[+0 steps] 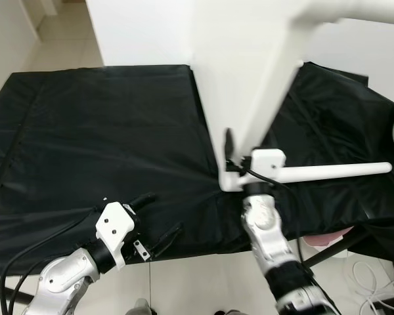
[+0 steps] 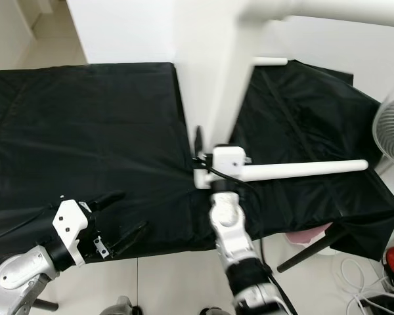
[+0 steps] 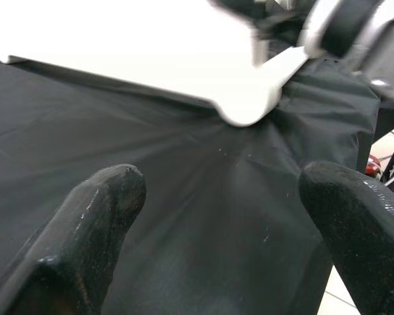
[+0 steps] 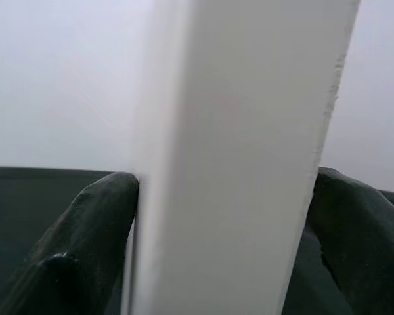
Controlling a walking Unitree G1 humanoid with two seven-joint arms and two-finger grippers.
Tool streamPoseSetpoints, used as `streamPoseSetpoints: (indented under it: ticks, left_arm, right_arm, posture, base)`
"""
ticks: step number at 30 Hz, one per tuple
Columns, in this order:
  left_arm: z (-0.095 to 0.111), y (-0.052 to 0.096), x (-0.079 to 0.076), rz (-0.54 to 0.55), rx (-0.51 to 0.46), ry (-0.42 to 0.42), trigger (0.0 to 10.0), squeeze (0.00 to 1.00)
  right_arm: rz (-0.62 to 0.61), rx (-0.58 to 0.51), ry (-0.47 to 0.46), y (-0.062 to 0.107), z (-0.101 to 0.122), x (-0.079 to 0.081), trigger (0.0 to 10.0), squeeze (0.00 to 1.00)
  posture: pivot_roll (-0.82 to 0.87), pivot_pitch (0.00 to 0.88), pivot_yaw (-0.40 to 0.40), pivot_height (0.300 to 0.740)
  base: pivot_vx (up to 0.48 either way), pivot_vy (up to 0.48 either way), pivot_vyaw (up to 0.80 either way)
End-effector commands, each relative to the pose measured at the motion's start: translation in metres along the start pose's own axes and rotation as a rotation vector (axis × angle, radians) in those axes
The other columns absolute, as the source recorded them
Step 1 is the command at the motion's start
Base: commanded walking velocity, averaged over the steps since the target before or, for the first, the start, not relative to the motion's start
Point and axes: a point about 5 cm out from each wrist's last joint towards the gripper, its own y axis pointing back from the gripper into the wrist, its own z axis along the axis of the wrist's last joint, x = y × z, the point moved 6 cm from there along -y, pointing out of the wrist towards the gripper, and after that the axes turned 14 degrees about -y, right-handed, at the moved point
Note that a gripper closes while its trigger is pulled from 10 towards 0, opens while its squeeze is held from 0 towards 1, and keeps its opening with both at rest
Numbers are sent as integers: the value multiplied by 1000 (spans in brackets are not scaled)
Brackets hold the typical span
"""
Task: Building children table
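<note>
Above a work surface draped in black cloth (image 1: 105, 138), the left gripper (image 1: 159, 220) hovers near the front edge with fingers spread wide and empty, while the right gripper (image 4: 226, 216) clamps the upturned white table panel (image 1: 243, 72) standing mid-surface, a white table leg (image 1: 335, 171) jutting right.

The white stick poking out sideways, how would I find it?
Start at the black cloth covering the work surface. Beside its middle stands an upended white table, edge gripped by the right claw. The round white table leg juts horizontally beside that claw, unlike the flat panel.
</note>
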Motion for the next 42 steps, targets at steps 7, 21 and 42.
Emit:
streamPoseSetpoints:
  ticks: [7,21,42]
  left_arm:
    - [-4,-4,1,-2,-4,-16,10000,0]
    - [-2,-10,2,9,-27,-17,10000,0]
    - [1,-13,-4,24,-45,-13,10000,0]
  right_arm:
    - [56,170,-27,38,-30,-22,10000,0]
    - [383,273,-175,34,-34,42,10000,0]
    - [440,304,-143,64,-25,17,10000,0]
  posture:
    - [73,48,7,740]
    - [78,45,-5,740]
    - [63,60,-26,740]
  base:
    - [0,0,0]
    - [0,0,0]
    - [0,0,0]
